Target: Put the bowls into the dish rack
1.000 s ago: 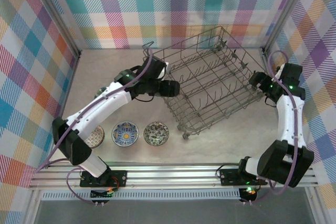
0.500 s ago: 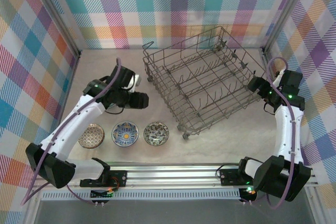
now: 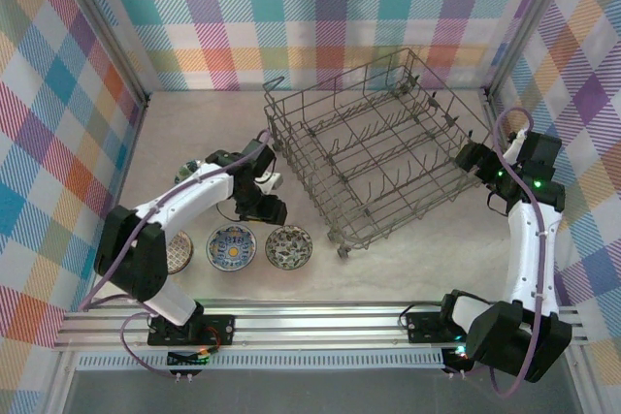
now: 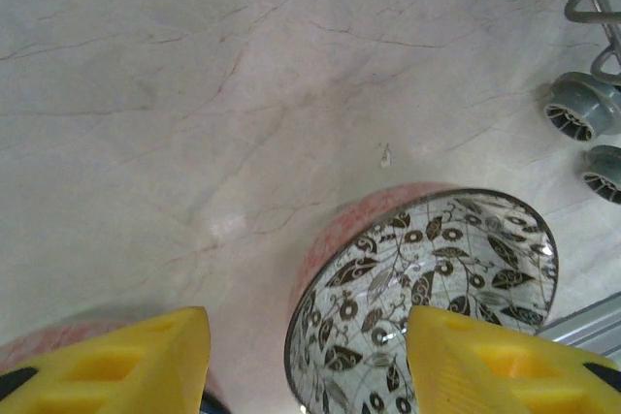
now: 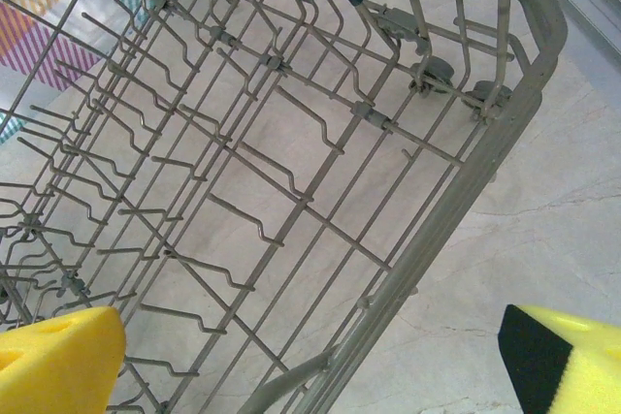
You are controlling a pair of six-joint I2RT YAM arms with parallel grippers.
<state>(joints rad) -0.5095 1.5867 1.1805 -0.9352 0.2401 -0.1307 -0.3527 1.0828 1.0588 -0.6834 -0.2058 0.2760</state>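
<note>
Left gripper (image 4: 306,361) half-open, still above the grey leaf bowl (image 4: 427,288) rim, just off the dish rack (image 5: 456,203) corner; nothing gripped. I'd go lower before closing. Right gripper (image 5: 310,366) wide, beside the rack.

The pale, marble-veined worktop (image 3: 408,269) carries a wire dish rack (image 3: 374,147) on its far right part, set askew and resting on small grey wheels (image 4: 577,111). Near left, three bowls lie in a row, apart from each other: a tan bowl (image 3: 179,252), a blue bowl (image 3: 231,246) and a grey leaf-patterned bowl (image 3: 288,245).
</note>
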